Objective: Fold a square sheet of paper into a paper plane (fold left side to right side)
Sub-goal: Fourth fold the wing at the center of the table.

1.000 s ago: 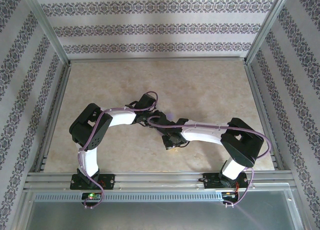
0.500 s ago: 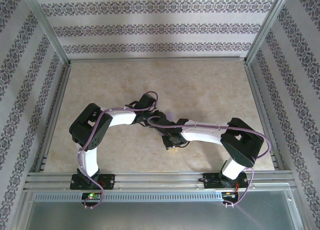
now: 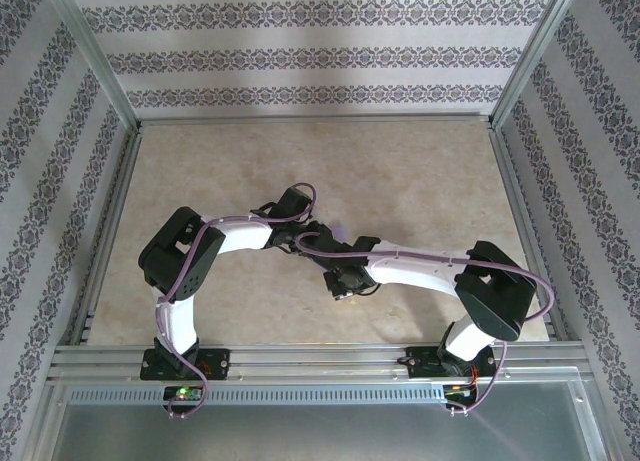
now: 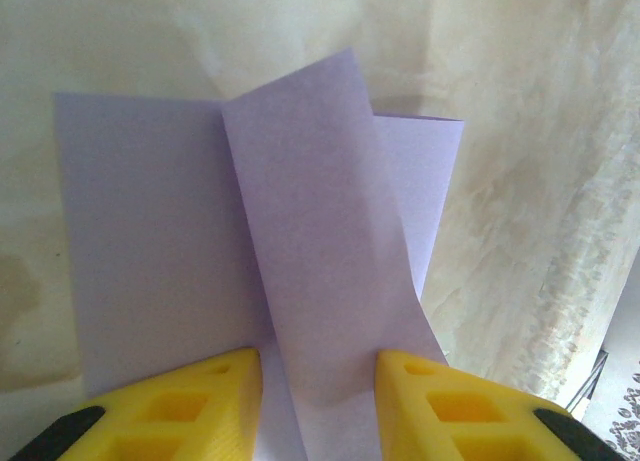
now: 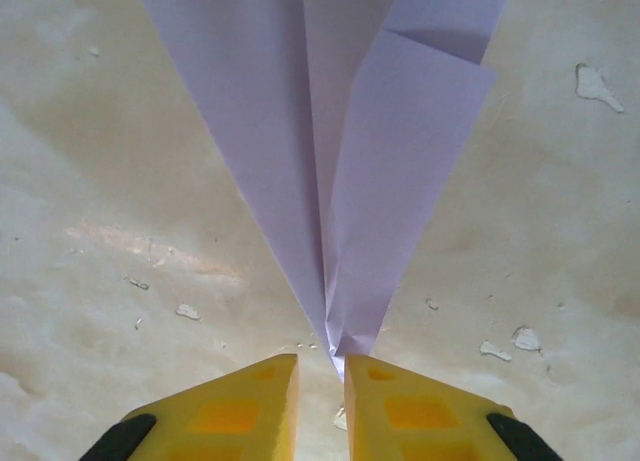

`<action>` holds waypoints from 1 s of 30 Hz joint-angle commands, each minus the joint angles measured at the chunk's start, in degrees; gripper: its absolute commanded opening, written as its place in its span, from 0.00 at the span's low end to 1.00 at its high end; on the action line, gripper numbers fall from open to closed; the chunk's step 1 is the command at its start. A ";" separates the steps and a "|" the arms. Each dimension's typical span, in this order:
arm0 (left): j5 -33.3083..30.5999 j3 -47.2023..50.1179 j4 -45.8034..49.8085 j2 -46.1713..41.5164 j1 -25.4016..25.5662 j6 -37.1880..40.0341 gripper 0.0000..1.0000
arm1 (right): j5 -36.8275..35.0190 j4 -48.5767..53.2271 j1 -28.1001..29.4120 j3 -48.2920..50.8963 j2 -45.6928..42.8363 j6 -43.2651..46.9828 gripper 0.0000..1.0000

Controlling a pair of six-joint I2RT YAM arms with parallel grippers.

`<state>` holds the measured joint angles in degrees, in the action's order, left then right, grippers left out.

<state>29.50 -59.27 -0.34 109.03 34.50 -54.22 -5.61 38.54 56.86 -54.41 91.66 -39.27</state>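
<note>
Though pale and chipped — marbled tabletop (image 3: 400, 171) between damask-striped walls (image 3: 300, 56)

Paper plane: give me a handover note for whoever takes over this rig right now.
Left gripper: jaws apart, a raised flap of the paper plane running up between them, not visibly pinched.
Right gripper: jaws a narrow slit apart, nothing between them, just short of the plane's nose.
The plane lies on the table between the two wrists.
Done: folded into a pointed dart.
Left: probably press the raised flap flat, then let go.
</note>
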 commanded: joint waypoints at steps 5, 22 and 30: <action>-1.75 -0.46 3.67 0.29 0.48 1.31 0.36 | -2.22 1.73 1.16 -0.74 2.35 -1.51 0.21; -1.81 -0.12 3.59 0.26 0.48 1.22 0.36 | -2.54 1.01 1.41 -0.78 4.71 -1.41 0.17; -1.81 -0.11 3.59 0.20 0.47 1.22 0.36 | -2.40 0.22 1.41 -0.43 5.45 -1.43 0.16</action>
<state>29.50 -59.27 -0.32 109.03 34.50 -54.22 -6.66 38.50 57.65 -54.41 96.20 -40.23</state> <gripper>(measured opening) 0.361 0.157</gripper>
